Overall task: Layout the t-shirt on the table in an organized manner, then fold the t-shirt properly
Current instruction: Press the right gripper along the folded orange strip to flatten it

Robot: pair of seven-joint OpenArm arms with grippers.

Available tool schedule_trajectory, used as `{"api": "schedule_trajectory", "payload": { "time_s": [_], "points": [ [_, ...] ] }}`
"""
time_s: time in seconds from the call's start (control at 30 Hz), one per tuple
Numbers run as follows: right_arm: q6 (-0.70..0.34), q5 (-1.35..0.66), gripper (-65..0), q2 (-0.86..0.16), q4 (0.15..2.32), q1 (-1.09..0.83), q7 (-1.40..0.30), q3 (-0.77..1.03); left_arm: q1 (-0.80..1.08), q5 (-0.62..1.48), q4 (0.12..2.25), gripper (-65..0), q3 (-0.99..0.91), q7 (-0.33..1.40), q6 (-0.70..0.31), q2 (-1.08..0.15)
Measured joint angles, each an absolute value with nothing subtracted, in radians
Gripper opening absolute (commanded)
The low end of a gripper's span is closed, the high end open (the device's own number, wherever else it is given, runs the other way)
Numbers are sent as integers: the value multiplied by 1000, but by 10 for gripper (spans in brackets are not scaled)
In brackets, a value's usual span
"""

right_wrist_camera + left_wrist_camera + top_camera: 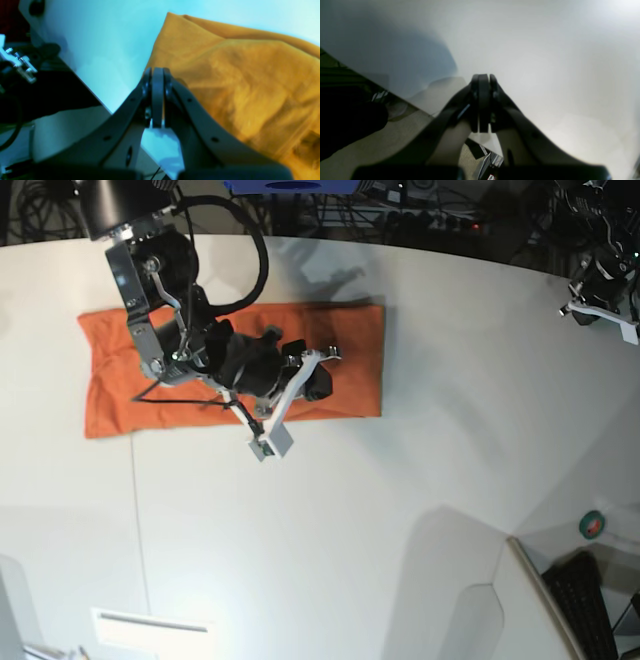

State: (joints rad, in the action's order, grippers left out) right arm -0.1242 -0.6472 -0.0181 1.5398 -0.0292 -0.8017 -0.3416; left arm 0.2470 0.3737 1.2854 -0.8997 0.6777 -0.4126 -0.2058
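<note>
The orange t-shirt [340,345] lies on the white table [400,480] as a long flat folded band at the back left. It also shows in the right wrist view [250,82], with soft wrinkles. My right gripper [156,73] is shut and empty, held just above the shirt's edge near one corner; in the base view [140,396] its arm lies across the shirt's middle. My left gripper [483,77] is shut and empty over bare table near the table's edge; in the base view [600,295] it sits at the far right, well away from the shirt.
A thin dark seam [138,520] runs down the table's left part. A white strip [150,620] lies at the front left. A small round green object [592,525] and a dark keyboard [585,600] sit off the table's front right. Cables [400,210] crowd the back.
</note>
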Motion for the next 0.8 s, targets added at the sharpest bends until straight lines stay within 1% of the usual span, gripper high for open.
{"api": "schedule_trajectory", "payload": {
  "time_s": [0.1, 0.2, 0.4, 0.5, 0.6, 0.67, 0.73, 0.8],
  "points": [
    [-122, -641, -650, 23, 1426, 7, -782, -358, 250, 374, 1285, -650, -900, 678, -413, -206],
    [-128, -654, -650, 51, 1304, 39, -720, -364, 252, 373, 1285, -650, -902, 678, -413, -211],
    [-125, -653, -650, 36, 1053, 87, -570, -361, 252, 374, 1285, -650, -903, 678, -413, -209],
    [-126, -648, -650, 38, 1064, 88, -570, -362, 253, 374, 1285, -650, -904, 678, -413, -208],
    [-120, -643, -650, 38, 1187, 51, -570, -362, 252, 374, 1285, -650, -904, 677, -413, -210],
    [-126, -650, -650, 41, 1231, 46, -593, -363, 252, 374, 1285, -650, -904, 677, -413, -211],
    [-126, -648, -650, 42, 1219, 61, -585, -363, 252, 373, 1285, -650, -903, 678, -413, -210],
    [-128, -649, -650, 42, 1151, 93, -552, -360, 253, 373, 1285, -650, -904, 677, -413, -212]
  ]
}}
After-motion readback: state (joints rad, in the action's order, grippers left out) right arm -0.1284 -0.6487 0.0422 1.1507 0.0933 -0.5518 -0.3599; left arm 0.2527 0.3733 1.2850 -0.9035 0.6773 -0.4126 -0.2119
